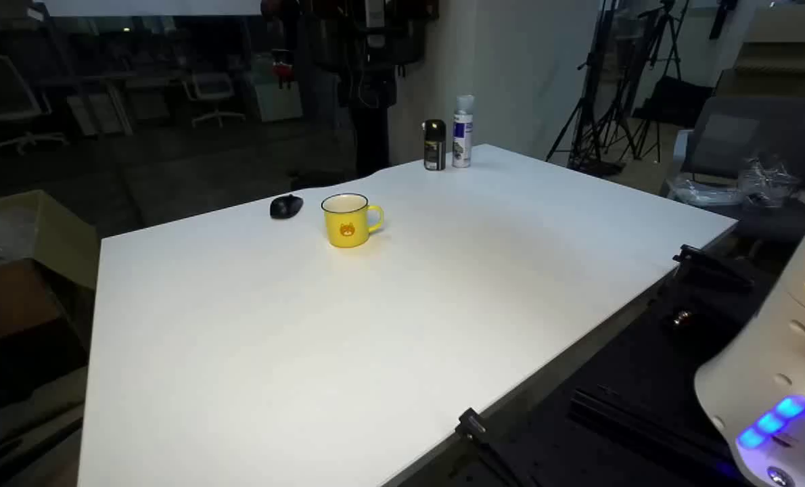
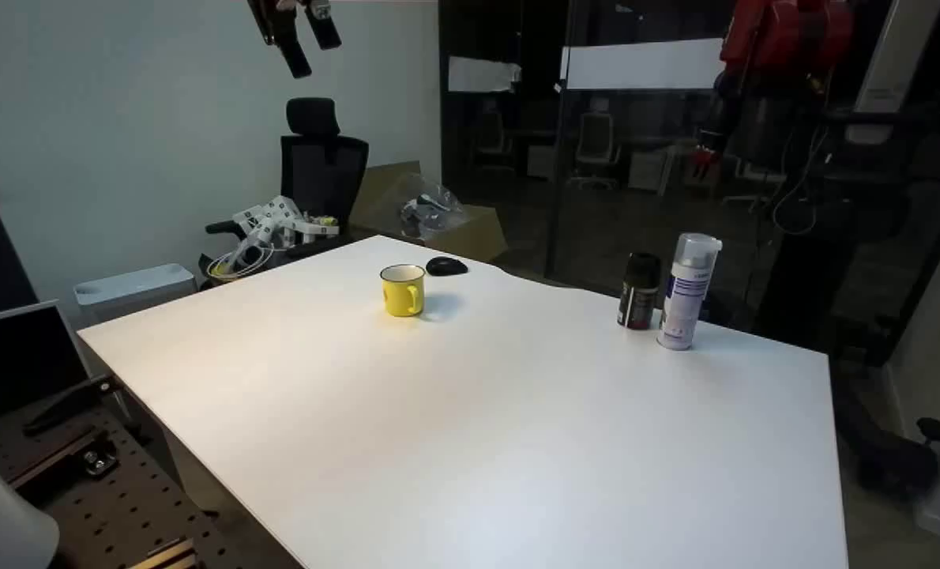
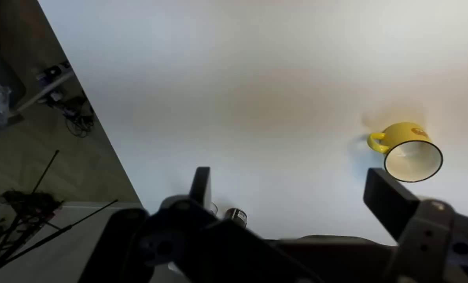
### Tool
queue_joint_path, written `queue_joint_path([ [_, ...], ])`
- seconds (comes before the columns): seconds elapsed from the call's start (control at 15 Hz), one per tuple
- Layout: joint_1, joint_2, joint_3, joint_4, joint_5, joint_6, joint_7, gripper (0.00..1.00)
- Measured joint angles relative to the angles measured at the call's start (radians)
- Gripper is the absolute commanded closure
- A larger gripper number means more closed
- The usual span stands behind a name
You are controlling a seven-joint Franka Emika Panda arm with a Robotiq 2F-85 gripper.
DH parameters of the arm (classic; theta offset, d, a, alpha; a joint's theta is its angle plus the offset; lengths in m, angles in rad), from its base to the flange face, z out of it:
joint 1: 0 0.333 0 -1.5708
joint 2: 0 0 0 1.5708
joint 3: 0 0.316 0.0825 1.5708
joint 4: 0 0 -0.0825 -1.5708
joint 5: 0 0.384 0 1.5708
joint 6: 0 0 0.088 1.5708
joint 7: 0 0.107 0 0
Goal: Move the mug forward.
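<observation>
The mug (image 3: pixel 408 152) stood upright at the wrist view's right, the gripper (image 3: pixel 291 188) spread wide around nothing. It seemed light, stiff and slick, its material hard to tell, best held across its body.

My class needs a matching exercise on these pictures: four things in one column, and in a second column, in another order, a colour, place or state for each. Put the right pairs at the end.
Things
1. mug
2. mouse-shaped object
3. white can
4. pincer

Descriptions
A. standing next to a dark can
B. yellow, dark-rimmed and upright
C. open, gripping nothing
D. black, lying on the table near the mug

Right pairs: 1-B, 2-D, 3-A, 4-C
</observation>
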Motion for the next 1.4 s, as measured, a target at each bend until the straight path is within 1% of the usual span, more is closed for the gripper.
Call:
queue_joint_path([
  [1.13, 0.004, 0.000, -0.004, 0.000, 0.000, 0.003, 0.005, 0.00],
  [1.27, 0.004, 0.015, -0.011, 0.000, 0.009, 0.014, 0.012, 0.00],
  [1.4, 0.015, 0.047, -0.027, 0.000, 0.043, 0.033, 0.000, 0.00],
])
